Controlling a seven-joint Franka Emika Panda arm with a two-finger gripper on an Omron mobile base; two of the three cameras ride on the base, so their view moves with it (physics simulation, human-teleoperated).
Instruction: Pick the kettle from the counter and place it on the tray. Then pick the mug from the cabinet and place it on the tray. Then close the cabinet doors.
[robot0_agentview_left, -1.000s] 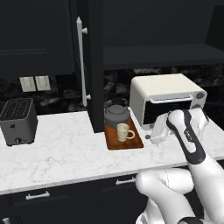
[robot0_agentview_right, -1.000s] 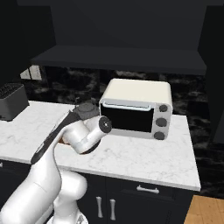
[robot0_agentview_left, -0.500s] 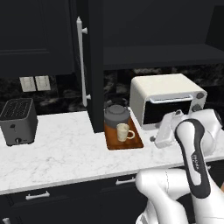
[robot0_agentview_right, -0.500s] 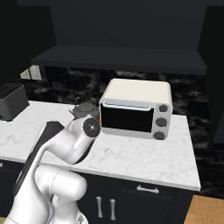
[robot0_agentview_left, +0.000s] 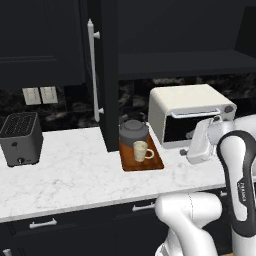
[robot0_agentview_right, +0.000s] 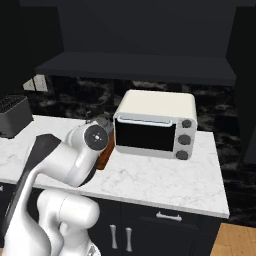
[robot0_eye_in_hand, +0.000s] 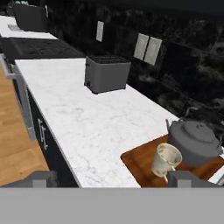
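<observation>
On the counter's back edge, tray: you have the tray lying on the counter beside the white oven, with the kettle at its back end and the mug at its front end, both inside the rim.

Remaining thing: the cabinet doors; the one you can see stands swung out edge-on above the tray's left side, its long silver bar handle facing left.

Handling: judge the door as stiff, light to swing and not fragile; it turns on a hinge, so push the flat panel near its free edge, or hook the bar handle.

Door against tool: the gripper sits low over the counter's front right, well apart from the door, below it and to its right.

Gripper state: fingers spread wide, nothing between them.

Risk: watch the kettle and mug under the door's sweep; they look low enough to clear.
</observation>
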